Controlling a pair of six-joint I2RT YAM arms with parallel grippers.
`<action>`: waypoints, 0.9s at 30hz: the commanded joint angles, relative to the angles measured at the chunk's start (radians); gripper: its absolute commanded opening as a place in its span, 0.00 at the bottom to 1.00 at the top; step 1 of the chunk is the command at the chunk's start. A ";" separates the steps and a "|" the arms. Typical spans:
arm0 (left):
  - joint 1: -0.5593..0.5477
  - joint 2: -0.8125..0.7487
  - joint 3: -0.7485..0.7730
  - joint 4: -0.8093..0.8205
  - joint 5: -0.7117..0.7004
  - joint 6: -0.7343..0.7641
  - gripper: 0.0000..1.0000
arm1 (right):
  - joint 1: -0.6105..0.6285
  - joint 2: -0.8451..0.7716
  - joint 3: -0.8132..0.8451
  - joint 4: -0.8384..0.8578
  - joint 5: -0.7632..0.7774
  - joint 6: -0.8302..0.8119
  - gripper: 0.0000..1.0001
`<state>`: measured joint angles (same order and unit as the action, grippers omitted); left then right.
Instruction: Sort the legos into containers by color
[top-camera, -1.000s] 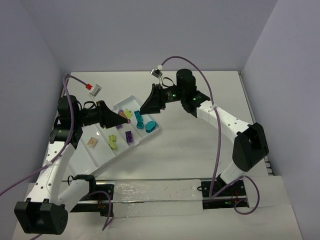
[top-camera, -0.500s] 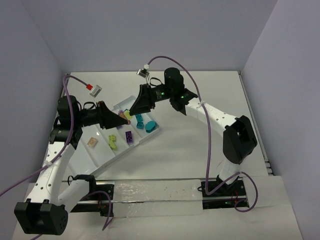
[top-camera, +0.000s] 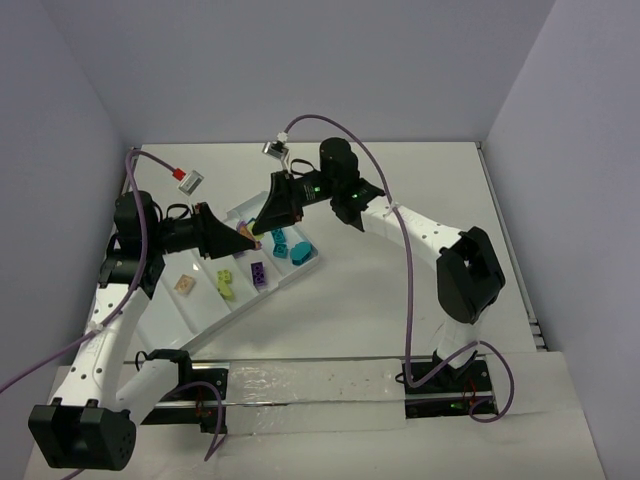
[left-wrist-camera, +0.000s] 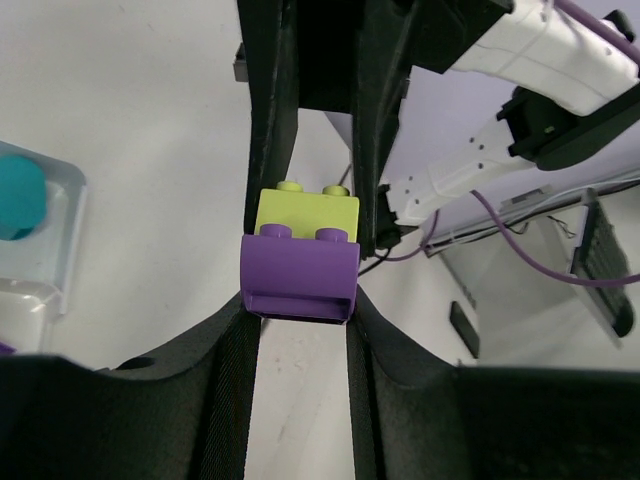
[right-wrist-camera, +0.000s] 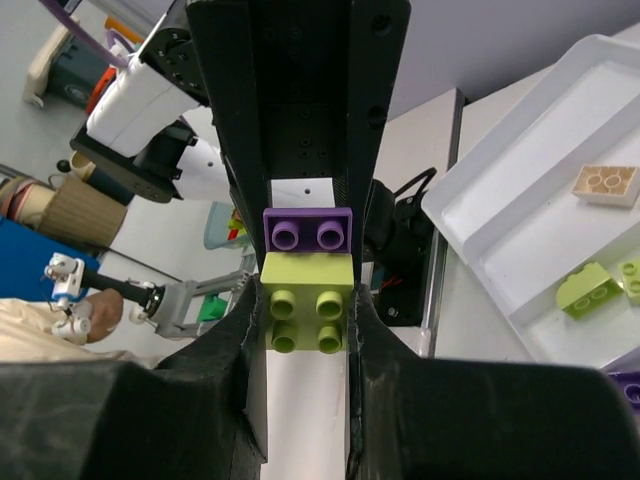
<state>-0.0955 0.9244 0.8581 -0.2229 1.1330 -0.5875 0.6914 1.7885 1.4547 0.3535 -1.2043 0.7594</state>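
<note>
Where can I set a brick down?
Open table between the tray and the right arm; also the tray end around the beige brick. Crowded over the teal bricks, where both arms meet holding the purple brick and lime brick.

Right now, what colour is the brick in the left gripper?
A purple brick, joined to a lime-green brick; clearest in left wrist view.

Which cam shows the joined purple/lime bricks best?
Left wrist: purple brick and lime-green brick sit large at centre, seam clear. Right wrist shows both too, studs facing the camera, slightly smaller. Top external: only a tiny speck, mostly hidden.
</note>
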 joint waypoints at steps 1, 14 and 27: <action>0.004 -0.010 0.019 -0.004 -0.013 0.059 0.00 | 0.005 -0.015 -0.003 0.066 0.009 0.030 0.00; 0.006 0.011 -0.014 -0.127 -0.300 0.051 0.00 | -0.273 -0.217 -0.237 -0.230 0.455 -0.103 0.00; -0.054 0.211 -0.037 -0.132 -0.902 -0.089 0.00 | -0.274 -0.298 -0.306 -0.383 0.598 -0.223 0.00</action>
<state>-0.1338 1.1393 0.8159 -0.4007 0.3796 -0.6349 0.4164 1.5185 1.1572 0.0013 -0.6427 0.5824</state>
